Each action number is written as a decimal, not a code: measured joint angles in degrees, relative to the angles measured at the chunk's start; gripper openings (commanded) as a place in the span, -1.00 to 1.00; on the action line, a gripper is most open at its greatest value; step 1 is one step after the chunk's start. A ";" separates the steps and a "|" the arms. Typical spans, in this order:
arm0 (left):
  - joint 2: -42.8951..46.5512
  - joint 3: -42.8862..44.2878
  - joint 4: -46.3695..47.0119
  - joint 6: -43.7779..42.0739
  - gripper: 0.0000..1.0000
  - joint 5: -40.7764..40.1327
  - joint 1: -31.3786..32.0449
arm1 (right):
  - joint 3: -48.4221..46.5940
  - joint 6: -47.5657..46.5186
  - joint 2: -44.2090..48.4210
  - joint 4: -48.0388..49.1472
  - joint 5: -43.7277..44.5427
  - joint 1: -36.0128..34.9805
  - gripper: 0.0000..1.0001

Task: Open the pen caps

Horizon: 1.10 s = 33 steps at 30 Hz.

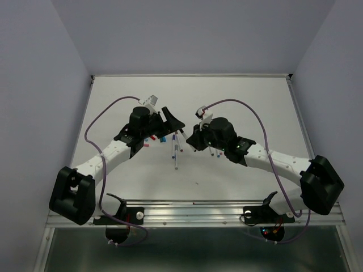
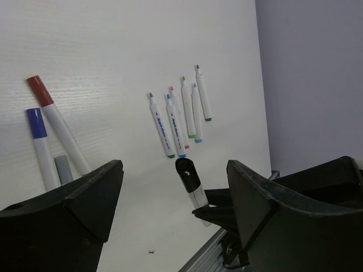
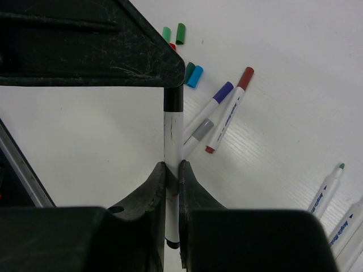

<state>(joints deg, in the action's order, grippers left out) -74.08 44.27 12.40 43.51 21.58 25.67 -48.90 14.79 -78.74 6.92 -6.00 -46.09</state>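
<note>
My right gripper (image 3: 173, 170) is shut on the white barrel of a pen (image 3: 172, 136), whose black cap (image 3: 173, 99) points toward the left gripper. In the left wrist view that black cap (image 2: 187, 173) sits in the gap between the wide-open fingers (image 2: 85, 198) of my left gripper (image 2: 174, 165), touching neither. Three capped pens lie together on the table: red (image 3: 245, 76), blue (image 3: 223, 92) and grey (image 3: 203, 129). Loose caps in green (image 3: 180, 33), teal (image 3: 189, 72) and light blue (image 3: 195, 76) lie beyond them. From above, both grippers (image 1: 173, 122) (image 1: 194, 136) meet mid-table.
Several uncapped pens (image 2: 178, 119) lie side by side on the white table (image 1: 238, 107); they also show at the right wrist view's lower right (image 3: 329, 187). The table's metal front rail (image 1: 193, 207) runs just below the arms.
</note>
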 measured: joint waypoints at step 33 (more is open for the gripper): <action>-3.80 0.00 5.05 4.17 -1.00 0.55 1.66 | -1.57 2.27 -3.32 0.09 -4.61 0.39 -0.99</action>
<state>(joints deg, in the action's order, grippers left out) -77.89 44.27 17.45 47.68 22.13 27.33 -50.48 17.06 -82.06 7.01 -10.61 -45.69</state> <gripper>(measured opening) 0.248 0.112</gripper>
